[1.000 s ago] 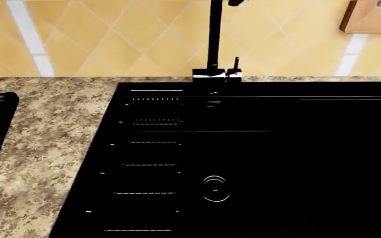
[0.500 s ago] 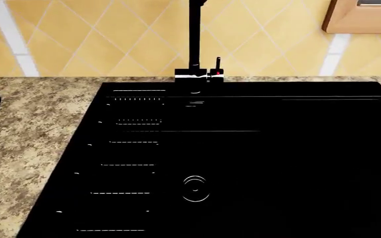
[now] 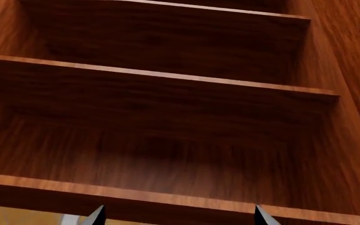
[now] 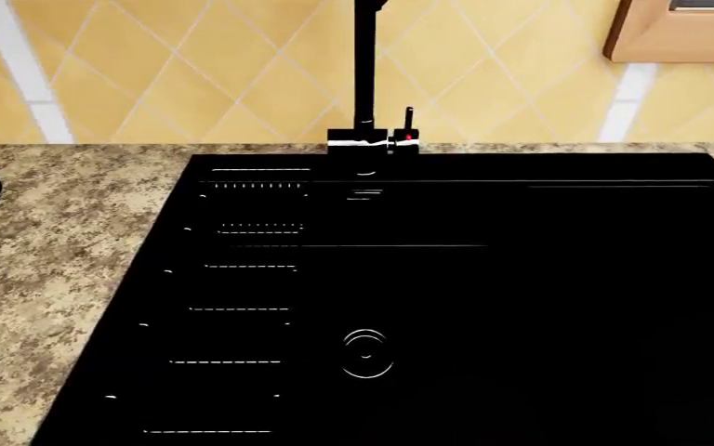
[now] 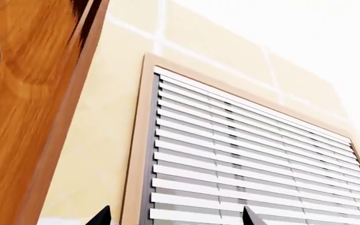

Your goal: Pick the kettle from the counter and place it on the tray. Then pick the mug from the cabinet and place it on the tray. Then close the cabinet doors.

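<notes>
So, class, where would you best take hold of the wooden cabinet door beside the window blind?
Grip the cabinet door by its thin pale long edge, coming from the blind side. No handle shows, and that narrow edge looks slim enough for open jaws to straddle.

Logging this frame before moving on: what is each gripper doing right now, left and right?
Left gripper: open, holding nothing, facing bare wooden cabinet shelves.
Right gripper: open, holding nothing, facing a window blind.
</notes>
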You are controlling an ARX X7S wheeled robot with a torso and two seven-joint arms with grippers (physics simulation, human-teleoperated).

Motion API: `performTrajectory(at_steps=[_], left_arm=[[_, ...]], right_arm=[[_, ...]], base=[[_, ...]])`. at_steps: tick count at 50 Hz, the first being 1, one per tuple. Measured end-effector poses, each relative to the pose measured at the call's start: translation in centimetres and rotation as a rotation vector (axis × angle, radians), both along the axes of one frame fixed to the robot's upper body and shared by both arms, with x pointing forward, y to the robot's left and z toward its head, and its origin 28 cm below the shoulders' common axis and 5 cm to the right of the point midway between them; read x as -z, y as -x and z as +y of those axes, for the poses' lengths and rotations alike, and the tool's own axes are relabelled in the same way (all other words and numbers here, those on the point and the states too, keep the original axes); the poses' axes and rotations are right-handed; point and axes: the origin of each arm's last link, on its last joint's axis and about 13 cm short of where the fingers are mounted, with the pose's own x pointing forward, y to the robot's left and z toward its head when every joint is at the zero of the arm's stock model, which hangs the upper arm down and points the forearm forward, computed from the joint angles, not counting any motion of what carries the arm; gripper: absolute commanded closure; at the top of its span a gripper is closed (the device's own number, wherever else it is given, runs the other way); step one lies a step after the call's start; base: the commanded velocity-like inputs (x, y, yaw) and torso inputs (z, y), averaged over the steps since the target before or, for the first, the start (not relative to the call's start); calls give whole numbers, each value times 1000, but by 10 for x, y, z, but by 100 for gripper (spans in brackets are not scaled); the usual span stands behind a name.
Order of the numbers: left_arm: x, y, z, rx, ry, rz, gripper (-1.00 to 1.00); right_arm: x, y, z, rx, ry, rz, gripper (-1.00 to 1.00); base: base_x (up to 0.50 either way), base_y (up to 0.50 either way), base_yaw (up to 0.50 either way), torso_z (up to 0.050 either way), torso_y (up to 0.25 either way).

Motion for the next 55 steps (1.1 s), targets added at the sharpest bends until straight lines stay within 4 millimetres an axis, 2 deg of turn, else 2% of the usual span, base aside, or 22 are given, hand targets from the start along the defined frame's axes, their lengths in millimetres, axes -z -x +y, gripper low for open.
performTrajectory(at_steps=[13,27,37,55], left_arm=[[2,-1,1,11,10,8,-100],[4,-1,3,14,18,15,-100],[7,-2,4,16,23,21,-100],[13,-4,8,15,35,34,-100]], right_arm=[[-47,-13,12,-82,121,-81,-100],[-87,-29,35,-195,192,-82,-100],[-128,-44,54,-303,235,-53,-100],[-160,-72,82,-466,273,-35,-100]], base=[[0,0,0,0,0],[0,0,0,1,0],[0,0,0,1,0],[0,0,0,2,0]])
